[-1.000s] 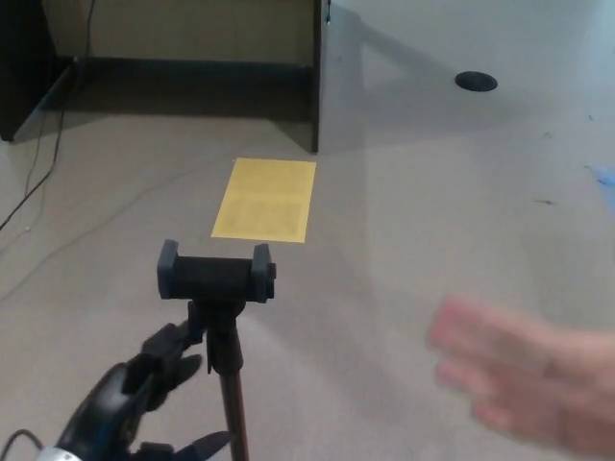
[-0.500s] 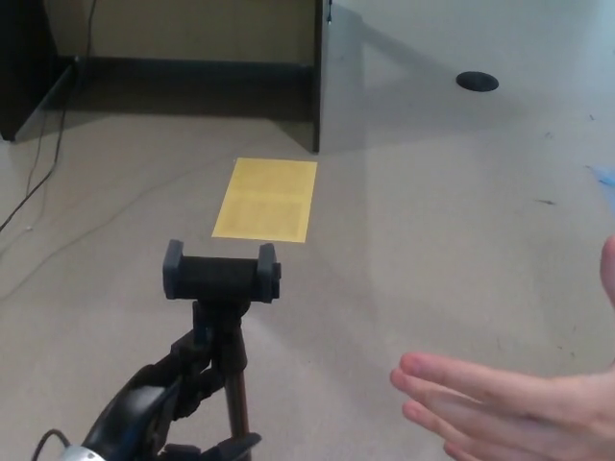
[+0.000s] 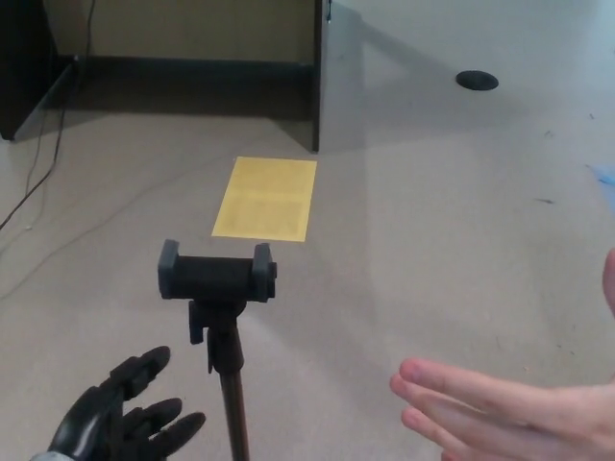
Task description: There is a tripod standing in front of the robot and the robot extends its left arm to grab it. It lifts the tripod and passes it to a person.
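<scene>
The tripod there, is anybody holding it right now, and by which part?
Nobody. The robot's left hand is open beside the tripod, not touching it, and the person's hand waits apart, empty.

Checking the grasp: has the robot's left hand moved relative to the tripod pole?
Yes. The left hand has pulled back left and down from the tripod pole, open and clear of it.

Left hand at lower left of head view, black, fingers spread apart and extended up and to the right, holding nothing. Right hand not in view. Person's hand entering from lower right, flat and open, fingers together pointing left.
</scene>
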Controlling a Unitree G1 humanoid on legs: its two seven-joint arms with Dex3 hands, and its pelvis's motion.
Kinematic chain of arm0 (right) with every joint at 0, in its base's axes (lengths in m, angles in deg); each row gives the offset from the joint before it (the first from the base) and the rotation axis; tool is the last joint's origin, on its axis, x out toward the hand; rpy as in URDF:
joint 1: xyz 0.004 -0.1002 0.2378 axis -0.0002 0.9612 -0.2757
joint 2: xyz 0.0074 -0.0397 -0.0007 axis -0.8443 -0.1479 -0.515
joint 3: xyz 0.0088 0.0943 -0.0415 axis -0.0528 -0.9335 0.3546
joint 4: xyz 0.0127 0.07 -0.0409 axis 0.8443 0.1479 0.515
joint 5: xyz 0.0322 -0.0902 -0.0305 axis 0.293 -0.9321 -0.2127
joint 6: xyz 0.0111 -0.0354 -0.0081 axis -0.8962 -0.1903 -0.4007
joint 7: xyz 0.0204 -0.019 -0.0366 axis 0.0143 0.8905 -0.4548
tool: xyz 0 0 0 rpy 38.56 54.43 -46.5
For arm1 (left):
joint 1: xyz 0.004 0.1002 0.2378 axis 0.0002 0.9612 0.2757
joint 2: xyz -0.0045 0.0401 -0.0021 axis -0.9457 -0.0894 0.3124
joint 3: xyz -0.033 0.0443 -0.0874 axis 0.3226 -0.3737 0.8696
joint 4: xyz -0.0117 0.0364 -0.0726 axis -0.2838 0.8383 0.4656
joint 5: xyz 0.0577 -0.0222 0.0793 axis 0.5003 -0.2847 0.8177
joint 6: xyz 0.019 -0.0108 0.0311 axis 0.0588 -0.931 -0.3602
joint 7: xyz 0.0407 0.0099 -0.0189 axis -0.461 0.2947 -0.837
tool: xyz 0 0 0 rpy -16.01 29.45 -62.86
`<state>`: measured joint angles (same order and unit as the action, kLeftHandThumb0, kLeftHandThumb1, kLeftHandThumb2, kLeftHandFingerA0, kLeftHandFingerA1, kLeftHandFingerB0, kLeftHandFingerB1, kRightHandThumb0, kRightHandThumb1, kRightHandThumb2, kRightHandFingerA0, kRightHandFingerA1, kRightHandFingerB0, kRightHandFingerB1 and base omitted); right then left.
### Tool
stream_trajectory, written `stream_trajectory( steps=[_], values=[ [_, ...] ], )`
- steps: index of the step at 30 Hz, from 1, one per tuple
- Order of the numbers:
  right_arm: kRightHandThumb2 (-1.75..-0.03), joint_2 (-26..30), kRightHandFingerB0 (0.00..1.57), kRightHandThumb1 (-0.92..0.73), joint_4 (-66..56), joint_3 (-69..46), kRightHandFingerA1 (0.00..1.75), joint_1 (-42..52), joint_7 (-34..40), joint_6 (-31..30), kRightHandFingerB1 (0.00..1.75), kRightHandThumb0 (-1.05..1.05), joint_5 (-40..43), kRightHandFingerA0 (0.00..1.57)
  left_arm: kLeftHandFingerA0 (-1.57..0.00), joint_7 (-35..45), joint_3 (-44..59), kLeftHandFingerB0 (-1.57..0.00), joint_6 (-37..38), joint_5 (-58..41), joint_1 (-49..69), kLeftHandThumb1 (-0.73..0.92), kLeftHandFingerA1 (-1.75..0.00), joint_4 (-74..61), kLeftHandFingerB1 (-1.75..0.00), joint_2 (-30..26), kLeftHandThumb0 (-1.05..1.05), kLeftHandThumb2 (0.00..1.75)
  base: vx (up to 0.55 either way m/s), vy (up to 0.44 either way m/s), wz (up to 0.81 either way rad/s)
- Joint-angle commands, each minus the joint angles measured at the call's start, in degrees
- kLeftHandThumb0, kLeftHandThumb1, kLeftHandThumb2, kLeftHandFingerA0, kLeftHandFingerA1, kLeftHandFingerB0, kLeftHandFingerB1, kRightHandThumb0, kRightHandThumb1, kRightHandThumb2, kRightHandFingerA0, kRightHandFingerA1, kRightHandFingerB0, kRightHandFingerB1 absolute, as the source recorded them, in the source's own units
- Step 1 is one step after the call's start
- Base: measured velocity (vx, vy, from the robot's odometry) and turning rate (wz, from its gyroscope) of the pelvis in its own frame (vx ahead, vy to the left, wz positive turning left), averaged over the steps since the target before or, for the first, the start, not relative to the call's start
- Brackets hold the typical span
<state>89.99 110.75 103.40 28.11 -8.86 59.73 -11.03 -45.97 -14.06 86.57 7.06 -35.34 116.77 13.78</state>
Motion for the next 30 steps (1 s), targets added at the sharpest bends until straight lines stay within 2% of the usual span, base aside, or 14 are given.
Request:
stream_trajectory(
  steps=[1,5,8,9,13,14,19,20,21,22,27,28,29,30],
  values=[
    [-0.85,0.53,0.31,-0.59,0.9,0.31,0.52,-0.47,0.34,0.61,0.45,-0.5,-0.63,0.49,-0.19,0.26,1.14,0.0,1.59,-0.73,-2.08,0.45,-0.37,3.38,-0.19,0.04,-0.68,0.56,0.0,0.0,0.0],
    [-0.84,0.72,0.31,-0.6,1.35,-0.11,0.51,-1.08,-0.07,0.63,0.44,-0.51,-0.17,0.49,-0.11,0.27,-0.11,-0.05,1.06,0.14,-2.95,0.38,-0.42,2.3,-0.15,0.8,-0.67,0.71,0.0,0.0,0.0],
    [-0.61,0.42,0.37,-0.71,1.05,-0.19,0.38,0.42,0.28,1.07,0.32,-0.42,-0.05,0.58,-0.18,0.62,-1.58,-0.01,0.44,0.77,-1.05,0.48,-0.34,-0.52,-0.22,1.1,-0.65,0.54,0.0,0.0,0.0],
    [-0.86,0.34,0.3,-0.58,1.02,-0.18,0.53,0.1,-0.11,0.97,0.45,-0.49,0.0,0.51,-0.16,1.22,-1.93,-0.04,-0.16,-0.06,-0.48,0.4,-0.38,-2.97,-0.18,1.97,-0.62,0.58,0.0,0.0,0.0],
    [-0.84,0.21,0.32,-0.58,1.07,-0.81,0.52,-1.02,-0.17,0.26,0.45,-0.49,0.46,0.49,-0.02,4.89,-4.9,-0.02,-1.87,0.33,0.82,0.37,-0.41,-8.57,-0.15,0.62,-0.59,0.76,0.0,0.0,0.0],
    [-0.85,0.18,0.31,-0.59,1.04,-1.01,0.52,-1.2,-0.15,0.08,0.45,-0.5,0.56,0.49,-0.09,5.72,-5.7,0.0,-2.3,0.5,1.12,0.44,-0.31,-9.84,-0.18,0.03,-0.62,0.55,0.0,0.0,0.0],
    [-0.86,1.25,0.32,-0.6,-0.76,-0.74,0.56,-0.49,-0.5,0.8,0.46,-0.49,-0.02,0.55,-0.01,10.89,-11.07,0.0,-1.5,2.62,1.96,0.41,-0.27,-13.53,-0.12,-4.75,-0.61,0.53,0.0,0.0,0.0],
    [-0.62,1.21,0.37,-0.71,-0.79,-0.74,0.42,-0.69,-0.45,0.65,0.32,-0.42,-0.04,0.61,0.0,11.5,-11.3,0.0,-2.05,2.03,1.65,0.35,-0.27,-13.73,-0.13,-5.13,-0.57,0.76,0.0,0.0,0.0],
    [-0.86,1.1,0.31,-0.59,-0.75,-0.78,0.54,-0.99,-0.41,0.5,0.45,-0.48,-0.01,0.52,-0.01,11.98,-11.43,0.0,-2.36,1.7,1.3,0.36,-0.26,-13.88,-0.11,-5.45,-0.58,0.75,0.0,0.0,0.0],
    [-0.61,0.9,0.37,-0.71,-0.36,-0.91,0.38,-1.52,-0.41,0.45,0.32,-0.42,0.13,0.58,-0.01,12.37,-11.58,0.0,-2.4,1.55,0.88,0.36,-0.28,-14.02,-0.11,-5.76,-0.58,0.76,0.0,0.0,0.0],
    [-0.85,0.48,0.31,-0.58,0.77,-0.92,0.53,-2.17,-0.52,0.88,0.45,-0.48,0.25,0.51,-0.01,12.6,-11.67,0.0,-3.68,0.67,1.09,0.35,-0.3,-15.66,-0.14,-5.94,-0.55,0.75,0.0,0.0,0.0],
    [-0.61,0.34,0.38,-0.71,0.93,-0.81,0.39,-2.62,-0.52,0.44,0.32,-0.41,0.12,0.58,-0.05,11.86,-11.49,0.0,-4.07,0.68,0.76,0.42,-0.29,-15.99,-0.14,-5.43,-0.57,0.55,0.0,0.0,0.0],
    [-0.61,0.28,0.37,-0.71,1.19,-0.81,0.38,-2.99,-0.59,0.32,0.32,-0.41,0.13,0.56,-0.04,11.35,-11.4,0.0,-4.5,0.81,0.3,0.35,-0.33,-16.01,-0.12,-5.0,-0.56,0.73,0.0,0.0,0.0],
    [-0.61,0.26,0.36,-0.71,1.44,-0.81,0.37,-3.15,-0.61,0.5,0.32,-0.42,0.16,0.55,-0.09,10.92,-11.5,0.0,-5.02,1.07,-0.25,0.43,-0.3,-15.8,-0.14,-4.56,-0.57,0.54,0.0,0.0,0.0]
  ],
)
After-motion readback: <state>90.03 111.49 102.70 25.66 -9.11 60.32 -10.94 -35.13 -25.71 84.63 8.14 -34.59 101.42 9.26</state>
